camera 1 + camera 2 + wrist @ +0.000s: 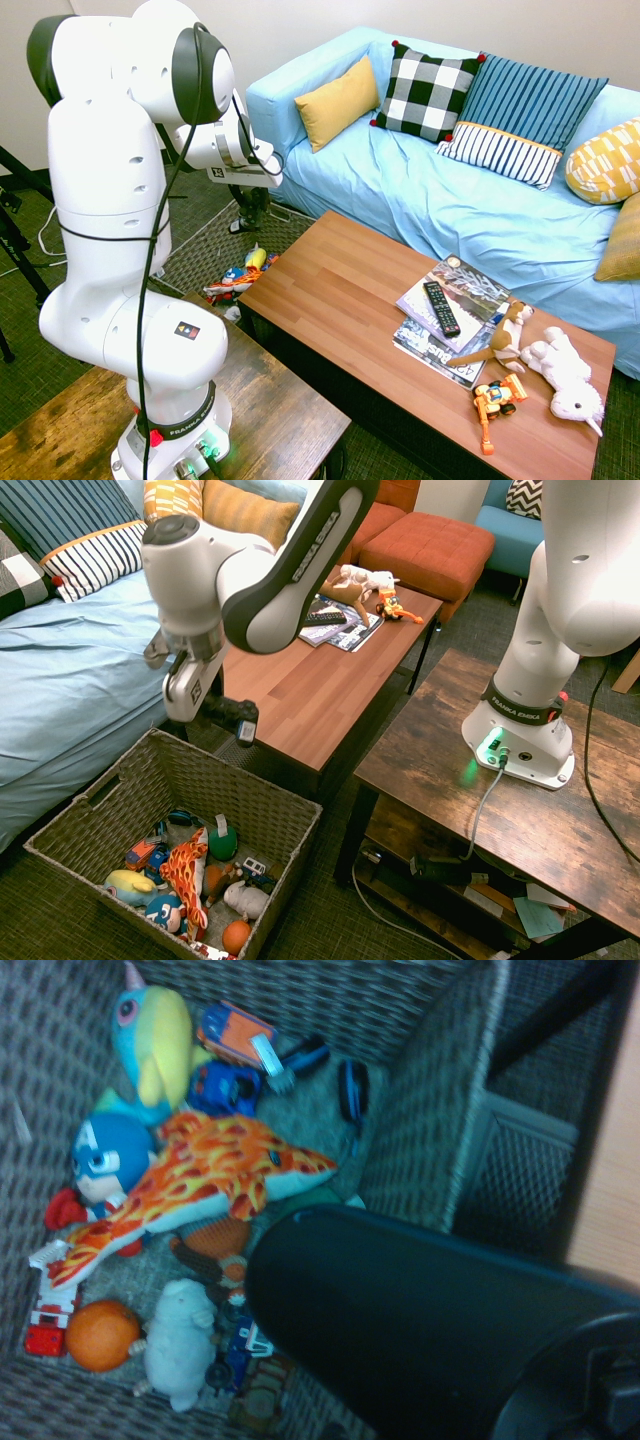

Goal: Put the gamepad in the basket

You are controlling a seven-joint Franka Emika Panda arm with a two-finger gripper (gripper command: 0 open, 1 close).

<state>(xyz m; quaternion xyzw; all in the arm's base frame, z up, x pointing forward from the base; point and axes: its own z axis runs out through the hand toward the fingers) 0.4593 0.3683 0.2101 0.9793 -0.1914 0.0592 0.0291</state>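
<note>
My jaws pinch the gamepad [232, 717], holding it in the air over the basket [262, 792], near the rim beside the table [300, 680]. If I let go here, I judge it could clip that rim and drop outside. The wrist view shows 1 big dark shape over the toys; both exterior views show my gripper [205, 708].

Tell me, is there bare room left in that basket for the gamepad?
Yes. The basket has a bare patch toward its side nearest the table, below the gamepad in the end effector. The toys crowd the rest of it.
</note>
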